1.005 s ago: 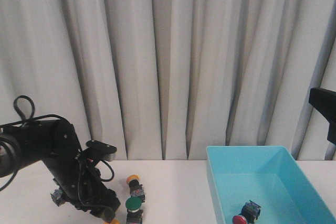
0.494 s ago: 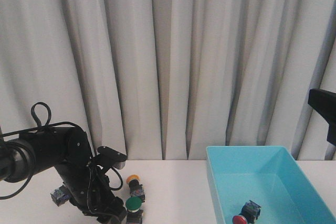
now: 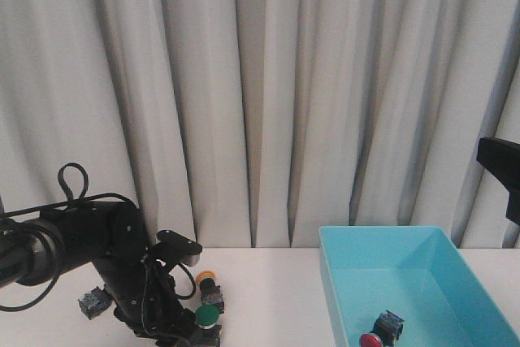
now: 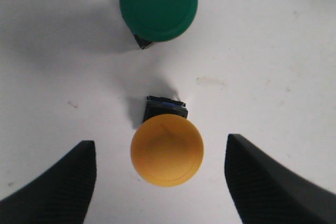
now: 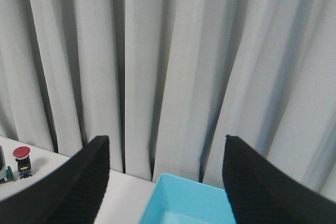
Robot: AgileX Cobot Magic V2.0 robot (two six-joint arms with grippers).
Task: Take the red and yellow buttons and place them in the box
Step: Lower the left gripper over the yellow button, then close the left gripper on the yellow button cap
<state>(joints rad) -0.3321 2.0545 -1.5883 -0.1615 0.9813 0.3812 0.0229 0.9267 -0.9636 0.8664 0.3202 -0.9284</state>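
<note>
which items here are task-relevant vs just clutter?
Task items:
- yellow button, between the open left gripper fingers, not yet gripped
- red button already in the box
- second red button on the table
- right gripper, open, raised, holding nothing

Not part of the job:
- green button
- curtain

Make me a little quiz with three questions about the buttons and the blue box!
1. True or false: the left end effector is open around the round yellow-capped push button.
2. What colour is the domed button cap inside the turquoise plastic box?
3. The round plastic cap near the yellow one is: A green, B blue, C white?

Key: 1 true; 2 red; 3 A.
</note>
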